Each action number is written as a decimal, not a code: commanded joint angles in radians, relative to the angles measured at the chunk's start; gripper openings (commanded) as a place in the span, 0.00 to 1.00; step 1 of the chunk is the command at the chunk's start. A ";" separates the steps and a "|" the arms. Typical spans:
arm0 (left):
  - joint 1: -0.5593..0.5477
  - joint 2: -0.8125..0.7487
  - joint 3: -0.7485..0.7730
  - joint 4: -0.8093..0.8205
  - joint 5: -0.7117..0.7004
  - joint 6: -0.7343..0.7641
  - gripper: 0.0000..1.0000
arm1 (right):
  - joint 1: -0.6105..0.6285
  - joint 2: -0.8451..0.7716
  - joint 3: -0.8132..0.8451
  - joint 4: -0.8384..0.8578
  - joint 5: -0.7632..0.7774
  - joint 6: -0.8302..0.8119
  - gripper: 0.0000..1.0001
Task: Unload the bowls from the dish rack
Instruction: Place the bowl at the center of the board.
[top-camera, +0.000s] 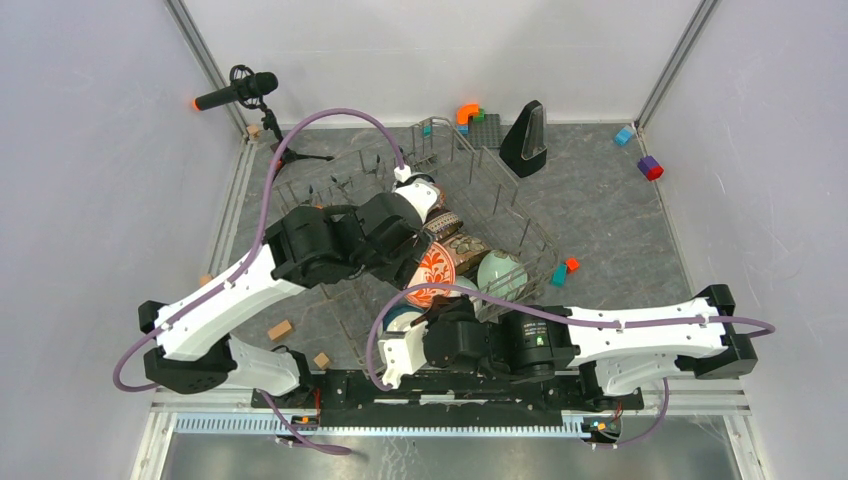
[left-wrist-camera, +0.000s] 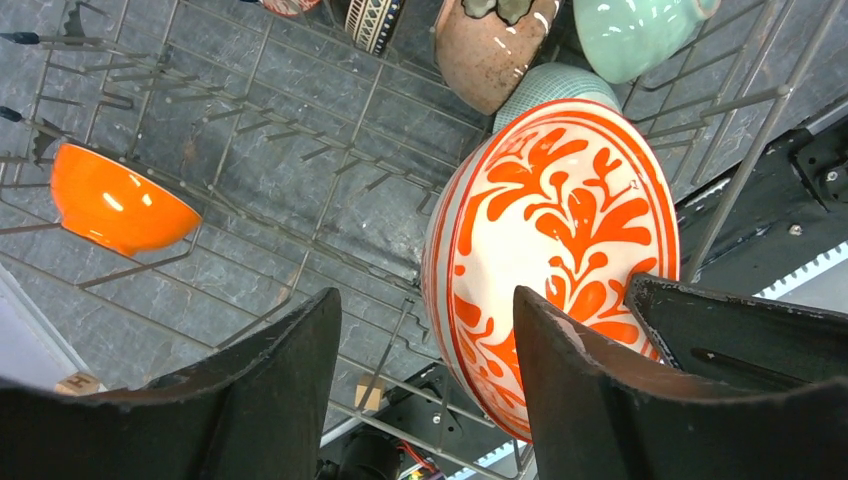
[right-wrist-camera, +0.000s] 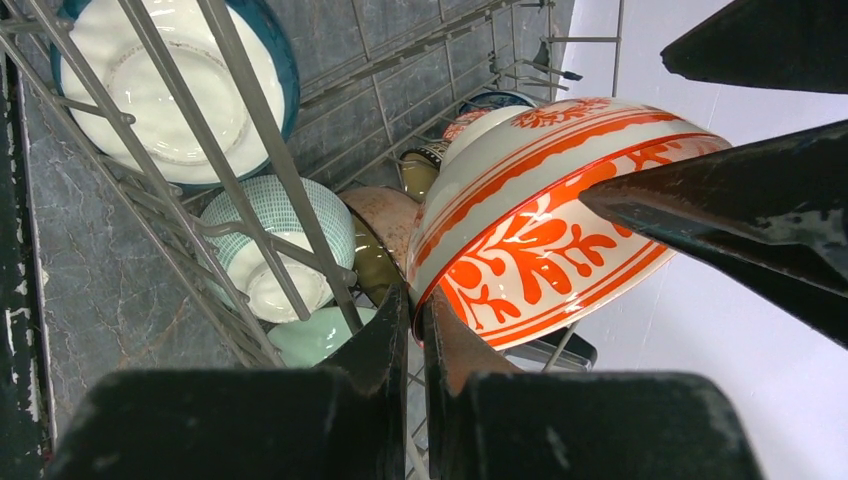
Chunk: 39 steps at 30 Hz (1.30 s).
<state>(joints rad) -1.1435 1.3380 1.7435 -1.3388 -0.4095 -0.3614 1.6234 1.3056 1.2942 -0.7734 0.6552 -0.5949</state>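
The red-floral bowl (top-camera: 437, 270) is held up, tilted, above the near part of the dish rack (top-camera: 520, 215). My right gripper (right-wrist-camera: 417, 300) is shut on its rim, one finger inside and one outside. In the left wrist view my left gripper (left-wrist-camera: 428, 300) is open and straddles the same bowl (left-wrist-camera: 560, 220): its right finger is in front of the inner face, its left finger well clear of the outside. Behind in the rack are a tan bowl (left-wrist-camera: 490, 50), a mint one (left-wrist-camera: 630, 30), a green-checked one (right-wrist-camera: 270, 240), a teal one with a white base (right-wrist-camera: 170, 90) and an orange one (left-wrist-camera: 115, 200).
A microphone on a stand (top-camera: 235, 92) is at the far left and a black wedge (top-camera: 525, 140) is behind the rack. Small coloured blocks (top-camera: 565, 270) lie right of the rack, and wooden blocks (top-camera: 280, 330) lie near the left arm's base.
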 joint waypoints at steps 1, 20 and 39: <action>-0.008 -0.037 -0.008 0.005 -0.004 -0.014 0.72 | 0.009 -0.016 0.067 0.055 0.028 0.002 0.00; -0.012 -0.039 -0.047 0.024 0.082 0.009 0.37 | 0.009 0.037 0.161 0.013 0.019 0.017 0.00; -0.012 -0.104 -0.097 0.135 0.049 -0.036 0.02 | 0.009 0.014 0.155 0.093 -0.040 0.090 0.52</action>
<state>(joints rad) -1.1431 1.2861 1.6581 -1.2819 -0.3897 -0.3626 1.6451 1.3685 1.4189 -0.8104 0.6071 -0.5396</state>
